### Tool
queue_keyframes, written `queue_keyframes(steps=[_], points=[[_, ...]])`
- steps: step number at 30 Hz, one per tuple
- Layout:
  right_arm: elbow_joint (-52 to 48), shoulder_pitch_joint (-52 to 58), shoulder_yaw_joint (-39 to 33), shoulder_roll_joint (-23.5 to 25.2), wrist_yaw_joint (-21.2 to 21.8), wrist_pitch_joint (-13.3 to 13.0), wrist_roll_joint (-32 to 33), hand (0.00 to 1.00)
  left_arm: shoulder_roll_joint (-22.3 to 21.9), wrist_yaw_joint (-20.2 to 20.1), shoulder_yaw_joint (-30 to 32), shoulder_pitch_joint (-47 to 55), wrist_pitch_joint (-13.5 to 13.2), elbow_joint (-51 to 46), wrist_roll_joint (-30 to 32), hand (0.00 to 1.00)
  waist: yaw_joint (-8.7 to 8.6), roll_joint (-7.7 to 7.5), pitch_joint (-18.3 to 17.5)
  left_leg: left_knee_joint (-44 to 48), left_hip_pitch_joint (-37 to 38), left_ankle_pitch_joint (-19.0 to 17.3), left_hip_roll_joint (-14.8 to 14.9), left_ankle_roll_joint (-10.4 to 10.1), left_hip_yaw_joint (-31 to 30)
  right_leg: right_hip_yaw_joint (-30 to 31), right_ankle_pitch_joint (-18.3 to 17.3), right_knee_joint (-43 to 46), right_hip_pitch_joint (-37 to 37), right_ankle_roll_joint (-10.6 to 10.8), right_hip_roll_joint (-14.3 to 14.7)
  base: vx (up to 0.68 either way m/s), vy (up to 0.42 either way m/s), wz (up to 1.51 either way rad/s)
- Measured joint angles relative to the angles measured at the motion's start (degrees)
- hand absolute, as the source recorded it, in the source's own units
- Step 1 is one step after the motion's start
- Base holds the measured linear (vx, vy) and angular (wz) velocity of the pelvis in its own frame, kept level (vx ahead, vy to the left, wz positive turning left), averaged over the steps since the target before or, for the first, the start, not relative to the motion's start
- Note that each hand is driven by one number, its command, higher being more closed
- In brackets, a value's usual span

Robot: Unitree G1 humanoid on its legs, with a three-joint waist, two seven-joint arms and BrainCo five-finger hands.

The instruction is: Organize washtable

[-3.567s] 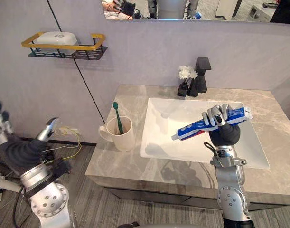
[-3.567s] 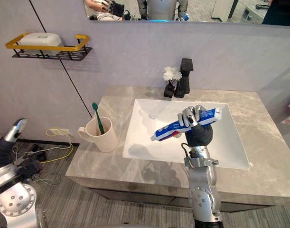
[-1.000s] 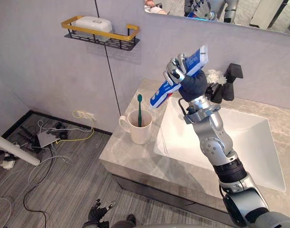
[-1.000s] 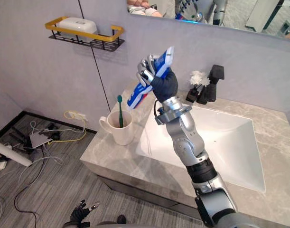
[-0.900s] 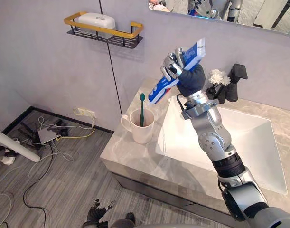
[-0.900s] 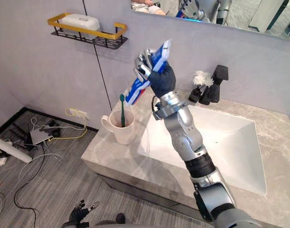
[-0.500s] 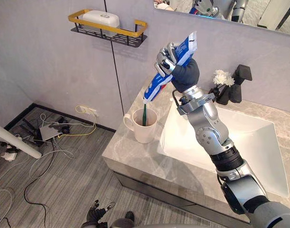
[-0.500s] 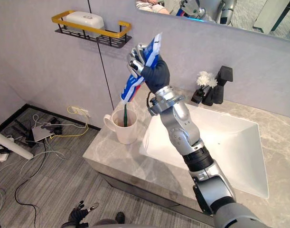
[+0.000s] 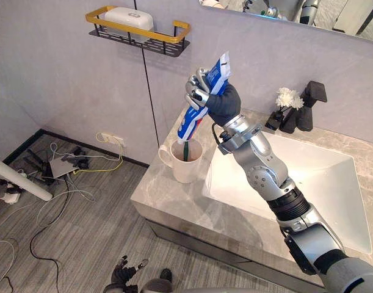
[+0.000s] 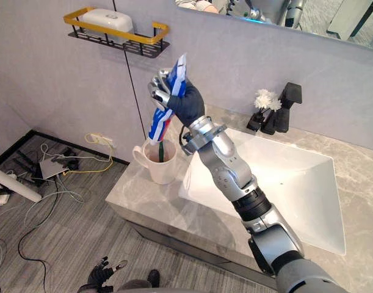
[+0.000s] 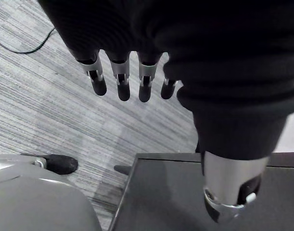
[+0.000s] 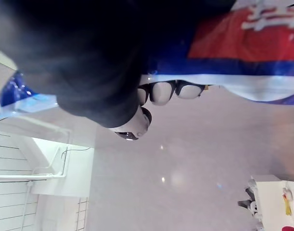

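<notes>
Blue-and-white toothpaste tube (image 9: 190, 121) now stands steeper than half a second ago, its cap end down at the mouth of the mug (image 9: 185, 166), at the sink's (image 9: 308, 177) nine o'clock. Our right hand (image 9: 212, 97) keeps its fingers curled round the tube, so we judge release is near. Our left hand (image 11: 122, 77) hangs with straight fingers.

Bathroom; basin (image 9: 308, 177), mirror (image 9: 333, 18), tap (image 9: 309, 105)

Blue-and-white toothpaste tube (image 9: 189, 122) with a red patch, clutched nearly upright in the right hand (image 9: 215, 97), cap end down at the mouth of the cream mug (image 9: 187, 166). The mug holds a green toothbrush (image 9: 186, 149), at 9 o'clock of the sink (image 9: 308, 177).
</notes>
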Motion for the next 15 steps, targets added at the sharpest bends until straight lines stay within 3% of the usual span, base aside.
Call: queue_keyframes(steps=[15], points=[[0.02, 4.55, 1.06, 0.16, 0.65, 0.23, -0.21, 1.00, 0.00, 0.04, -0.07, 0.01, 0.03, 0.03, 0.08, 0.00, -0.05, 0.11, 0.11, 0.01, 0.03, 0.00, 0.00, 0.00, 0.00, 0.02, 0.00, 0.05, 0.01, 0.00, -0.02, 0.00, 0.000, 0.00]])
